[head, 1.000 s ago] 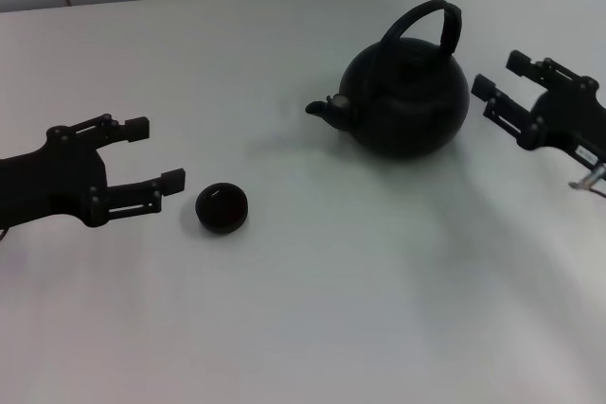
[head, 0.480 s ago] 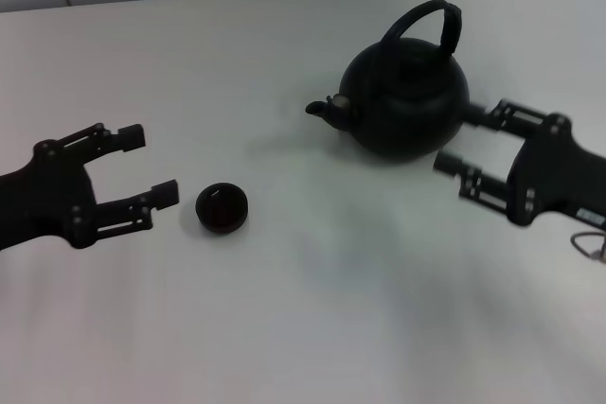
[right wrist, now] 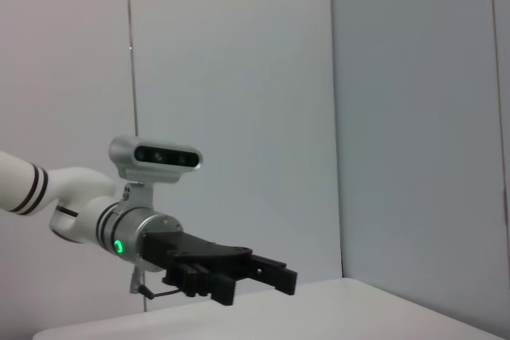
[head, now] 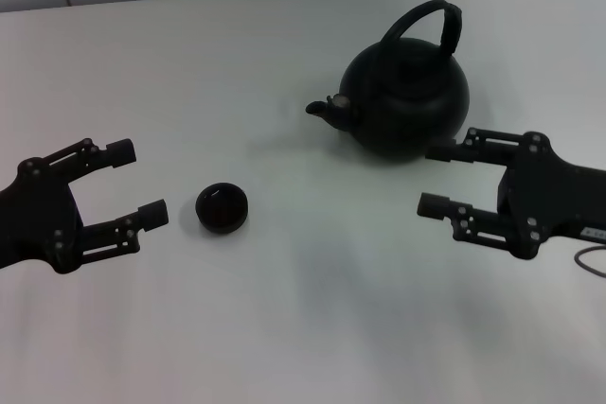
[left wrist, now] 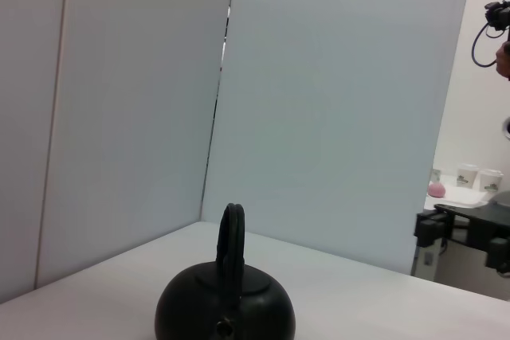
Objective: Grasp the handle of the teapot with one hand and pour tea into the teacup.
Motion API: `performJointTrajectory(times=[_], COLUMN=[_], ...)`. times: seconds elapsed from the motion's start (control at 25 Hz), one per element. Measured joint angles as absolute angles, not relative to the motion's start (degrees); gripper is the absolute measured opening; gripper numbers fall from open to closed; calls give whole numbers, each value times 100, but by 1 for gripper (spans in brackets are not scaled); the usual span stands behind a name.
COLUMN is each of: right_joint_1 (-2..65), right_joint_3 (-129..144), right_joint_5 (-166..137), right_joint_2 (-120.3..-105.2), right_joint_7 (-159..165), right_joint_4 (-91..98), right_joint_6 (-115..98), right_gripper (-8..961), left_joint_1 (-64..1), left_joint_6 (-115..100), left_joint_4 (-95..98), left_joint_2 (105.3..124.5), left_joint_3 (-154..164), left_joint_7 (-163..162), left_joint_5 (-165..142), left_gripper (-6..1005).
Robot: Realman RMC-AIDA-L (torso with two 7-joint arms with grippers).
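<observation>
On the left of the head view, the left gripper [head: 133, 182] hovers well above the white table [head: 312, 328], its two fingers spread apart and holding nothing. Its tips point toward the teacup [head: 222, 207], which stands lower than them and apart, upright on the table. Whether the small dark cup has tea inside, I cannot tell.

Further right, the teapot [head: 405, 92] stands upright near the far part of the table, well apart from the cup, with its spout [head: 322, 109] turned toward the cup side and its arched handle [head: 428, 21] raised over the lid. Nothing holds the handle.

On the right, the right gripper [head: 431, 177] is in front of the teapot body, near it but not touching as far as I can see. Its fingers are also released and empty.

My judgement: no pouring is in progress. The scene fits equally a teapot waiting to be grasped or one set back down after pouring; the pictures do not settle which.
</observation>
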State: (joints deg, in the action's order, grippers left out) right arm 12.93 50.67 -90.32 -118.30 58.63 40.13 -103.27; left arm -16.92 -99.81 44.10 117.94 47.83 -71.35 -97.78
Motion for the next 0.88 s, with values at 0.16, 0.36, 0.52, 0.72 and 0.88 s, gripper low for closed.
performJointTrajectory(times=[0.16, 0.36, 0.52, 0.72, 0.88], right_joint_1=[1421, 1580, 1678, 1687, 1732], right_joint_3=[5063, 5136, 5154, 5266, 5330], right_joint_5=[-9036, -9140, -9242, -9251, -9258], right_joint_2=[-11833, -11888, -11896, -11912, -11914], right_joint_7=[6031, 6080, 6138, 6135, 6116], right_joint_4=[4043, 3975, 3853, 3784, 3684], right_joint_6=[-10230, -10036, -9978, -9963, -9920], right_gripper=[594, 594, 594, 594, 594], left_joint_1=[-1673, -1664, -1603, -1563, -1548], left_joint_6=[-10022, -10030, -10115, -10155, -10155], left_joint_4=[4402, 4389, 4379, 4377, 4376], left_joint_2=[11794, 11794, 11768, 11731, 11725], left_joint_3=[4804, 4832, 4812, 4797, 4797], left_joint_7=[-7135, -7135, -7136, -7108, -7049], left_joint_5=[-9790, -9818, -9822, -9826, -9827], left_gripper=[863, 863, 863, 863, 863])
